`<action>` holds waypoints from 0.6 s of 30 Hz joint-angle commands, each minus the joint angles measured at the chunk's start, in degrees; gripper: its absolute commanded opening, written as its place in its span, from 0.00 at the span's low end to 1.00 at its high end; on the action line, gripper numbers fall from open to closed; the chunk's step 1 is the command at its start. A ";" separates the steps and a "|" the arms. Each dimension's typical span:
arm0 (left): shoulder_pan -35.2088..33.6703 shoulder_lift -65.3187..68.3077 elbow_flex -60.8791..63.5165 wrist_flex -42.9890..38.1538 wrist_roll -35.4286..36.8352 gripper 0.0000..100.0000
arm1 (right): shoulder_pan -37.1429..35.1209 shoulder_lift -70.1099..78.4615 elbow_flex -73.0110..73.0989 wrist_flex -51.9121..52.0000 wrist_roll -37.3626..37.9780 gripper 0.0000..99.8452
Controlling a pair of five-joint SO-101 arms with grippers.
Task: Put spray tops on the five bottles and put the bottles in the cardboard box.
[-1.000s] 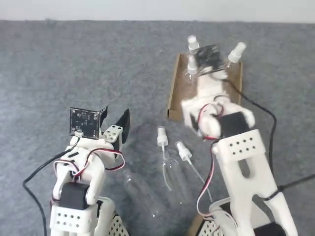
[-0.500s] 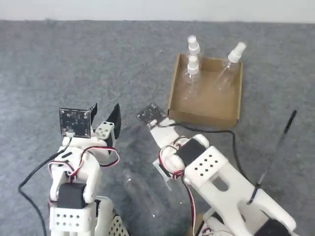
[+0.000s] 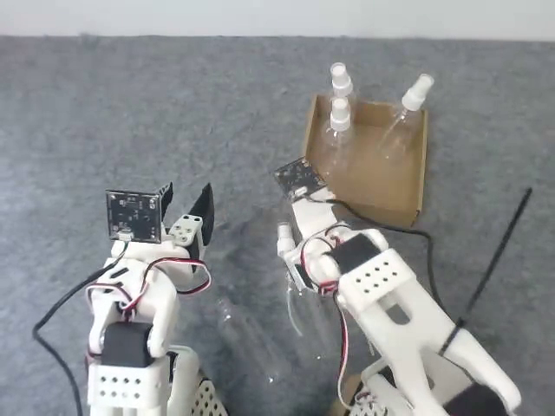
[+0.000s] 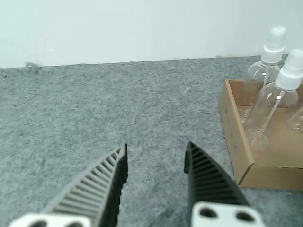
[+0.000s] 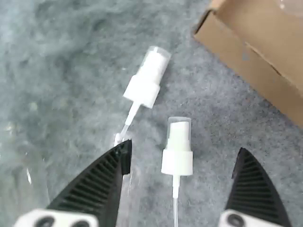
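**Right arm back from the box, poised over the loose tops**

Swinging off the cardboard box (image 3: pixel 386 178) in the past second, my right arm (image 3: pixel 381 286) now hangs above the grey carpet (image 3: pixel 130 104) in front of it, while my left arm (image 3: pixel 139 303) has barely shifted. I read that as one delivery finished and the next assembly about to start: three capped bottles (image 3: pixel 334 143) stand in the box, two still to go. Open carpet stretches wide on my left side and past the box. The box's near wall sits just beside my right wrist and is the tight edge for any lift. Two bare bottles (image 3: pixel 247 334) lie on the carpet between my arms, one partly under the right. My left gripper (image 4: pixel 157 147) hovers over bare carpet with its jaws apart, holding nothing. My right gripper (image 5: pixel 184 152) is spread wide, straddling one spray top (image 5: pixel 177 146) without touching it. A second top (image 5: pixel 144 80) lies just beside the first.
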 commanded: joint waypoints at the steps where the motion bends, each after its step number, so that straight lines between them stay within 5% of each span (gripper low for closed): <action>1: 0.26 0.35 0.31 -1.67 -0.53 0.18 | 1.19 5.14 -0.62 -4.18 -2.11 0.29; 9: 0.26 0.35 0.40 -1.67 -0.53 0.18 | 1.27 12.70 -0.62 -6.99 -2.29 0.28; 18: 0.26 0.35 0.48 -1.67 -0.53 0.18 | 1.36 14.73 -0.70 -8.31 -1.85 0.00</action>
